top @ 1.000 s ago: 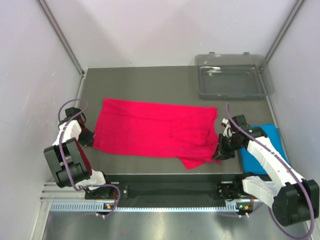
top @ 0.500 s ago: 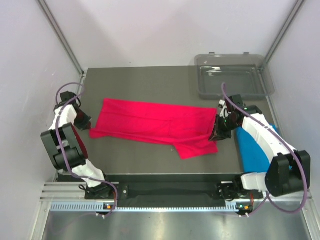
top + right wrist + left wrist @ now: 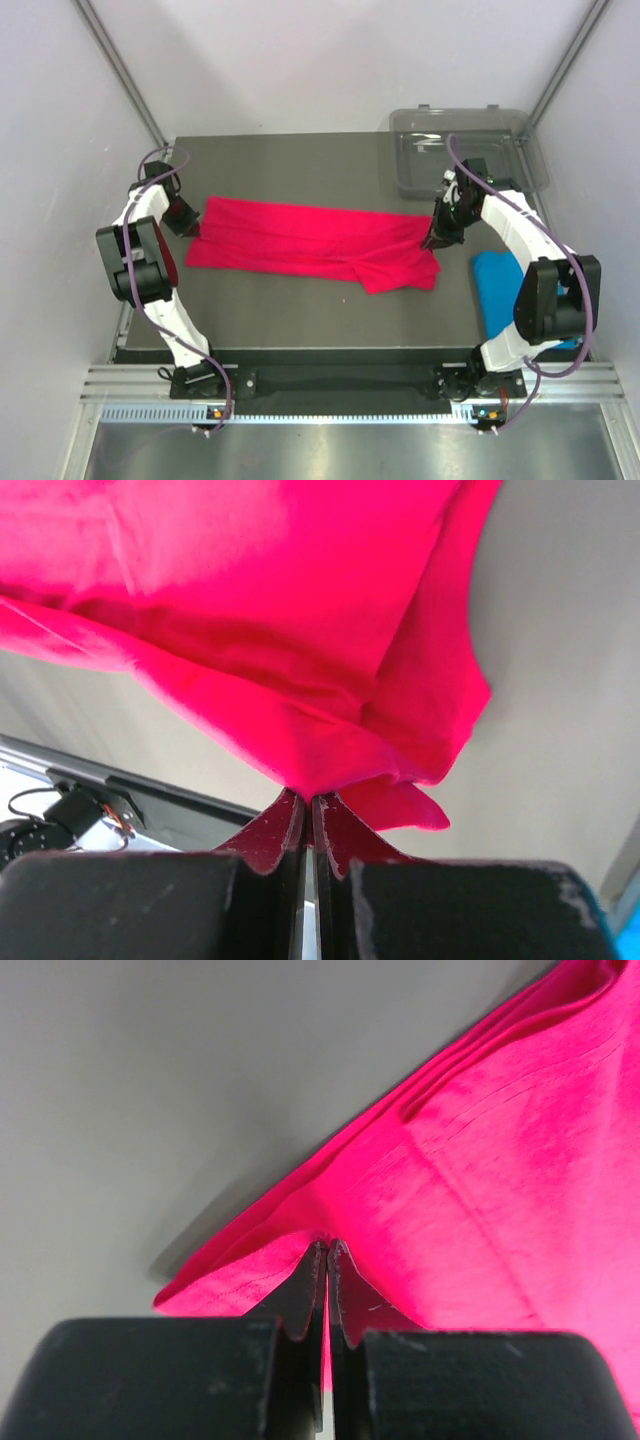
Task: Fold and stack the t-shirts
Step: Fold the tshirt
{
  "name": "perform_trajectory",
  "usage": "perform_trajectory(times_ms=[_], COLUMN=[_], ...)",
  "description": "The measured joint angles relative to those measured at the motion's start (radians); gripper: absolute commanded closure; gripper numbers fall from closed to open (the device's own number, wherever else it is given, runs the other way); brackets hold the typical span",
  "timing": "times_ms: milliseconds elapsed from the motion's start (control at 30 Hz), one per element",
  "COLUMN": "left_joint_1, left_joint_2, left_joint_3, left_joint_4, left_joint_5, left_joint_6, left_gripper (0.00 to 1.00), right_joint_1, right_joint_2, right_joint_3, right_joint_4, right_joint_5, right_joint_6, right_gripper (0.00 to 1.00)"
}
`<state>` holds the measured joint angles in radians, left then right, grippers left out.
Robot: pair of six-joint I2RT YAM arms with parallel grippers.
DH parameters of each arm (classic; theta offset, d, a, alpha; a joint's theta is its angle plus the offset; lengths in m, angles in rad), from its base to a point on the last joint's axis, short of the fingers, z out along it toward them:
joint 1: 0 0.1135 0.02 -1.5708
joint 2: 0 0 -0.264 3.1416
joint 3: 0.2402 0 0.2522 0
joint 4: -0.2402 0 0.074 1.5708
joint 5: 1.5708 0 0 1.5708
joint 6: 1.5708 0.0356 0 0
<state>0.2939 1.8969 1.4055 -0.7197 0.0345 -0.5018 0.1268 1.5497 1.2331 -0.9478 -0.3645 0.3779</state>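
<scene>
Top external: two shirts (blue shirt (image 3: 495,290) at right); pink shirt (image 3: 310,248) lies left-right, left gripper (image 3: 194,229) and right gripper (image 3: 431,242) pinching its ends.

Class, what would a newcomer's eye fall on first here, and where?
The crimson-pink t-shirt, stretched in a band across the middle of the table, with the left gripper and right gripper shut on its opposite ends. Next, the sky-blue t-shirt at the right edge, with the clear grey tray beyond it.

Two shirts: one pink shirt (image 3: 300,245), one blue shirt (image 3: 497,287). One clear tray (image 3: 410,185). One table (image 3: 300,170). Two grippers: left gripper (image 3: 192,226), right gripper (image 3: 432,243).
</scene>
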Motion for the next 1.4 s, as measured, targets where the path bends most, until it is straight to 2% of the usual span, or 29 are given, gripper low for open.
perform_trajectory(times_ms=[200, 633, 1400], left_joint_1=[-0.009, -0.001, -0.021], left_joint_2=[0.050, 0.055, 0.130], left_joint_3=[0.050, 0.077, 0.138], left_joint_4=[-0.009, -0.020, -0.014], left_joint_5=[0.018, -0.046, 0.019], left_joint_6=[-0.003, -0.023, -0.058], left_gripper=[1.00, 1.00, 1.00], right_joint_1=[-0.032, -0.085, -0.152], right_joint_2=[0.057, 0.122, 0.304], right_joint_3=[0.047, 0.085, 0.176], right_joint_4=[-0.002, -0.002, 0.006], right_joint_5=[0.001, -0.039, -0.088], right_joint_6=[-0.019, -0.037, -0.091], right_gripper=[1.00, 0.99, 0.96])
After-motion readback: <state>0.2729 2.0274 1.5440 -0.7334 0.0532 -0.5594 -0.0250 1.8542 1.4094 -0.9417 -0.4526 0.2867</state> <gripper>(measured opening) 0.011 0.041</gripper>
